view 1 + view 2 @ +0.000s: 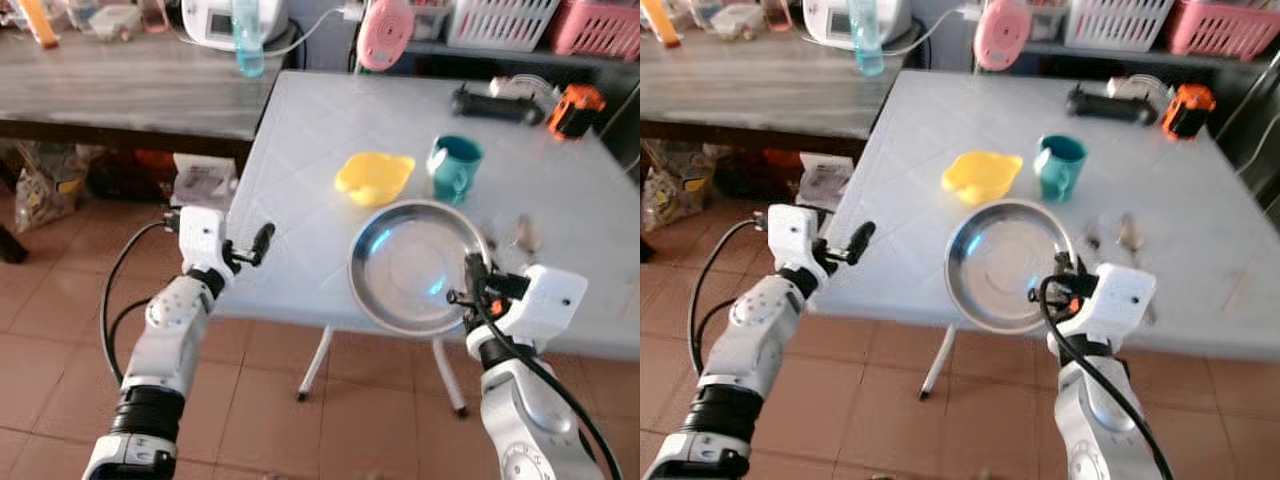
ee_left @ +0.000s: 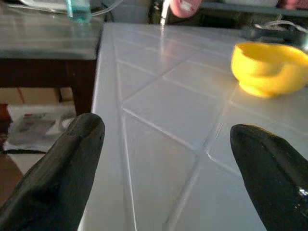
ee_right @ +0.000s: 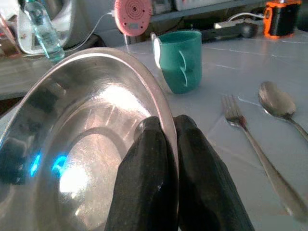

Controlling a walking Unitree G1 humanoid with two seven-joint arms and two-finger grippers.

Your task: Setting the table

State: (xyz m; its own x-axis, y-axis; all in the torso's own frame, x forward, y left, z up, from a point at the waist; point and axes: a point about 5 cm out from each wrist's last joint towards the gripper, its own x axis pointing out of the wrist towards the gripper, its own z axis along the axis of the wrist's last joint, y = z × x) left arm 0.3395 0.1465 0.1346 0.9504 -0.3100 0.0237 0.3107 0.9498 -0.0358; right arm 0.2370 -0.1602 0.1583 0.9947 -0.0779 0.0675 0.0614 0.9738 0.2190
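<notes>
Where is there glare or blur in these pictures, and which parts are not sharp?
Eye views: soft overall, with a blue-white glint on the plate and the pale table washed out. Right wrist view: bright glare inside the plate, and the right gripper pinching its rim is blurred. Left wrist view: the left gripper fingers are out of focus.

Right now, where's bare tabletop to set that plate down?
Right gripper pinches the steel plate by its rim. Bare: the near-left white table, left of the yellow bowl. Crowded: teal mug, fork and spoon on the right.
</notes>
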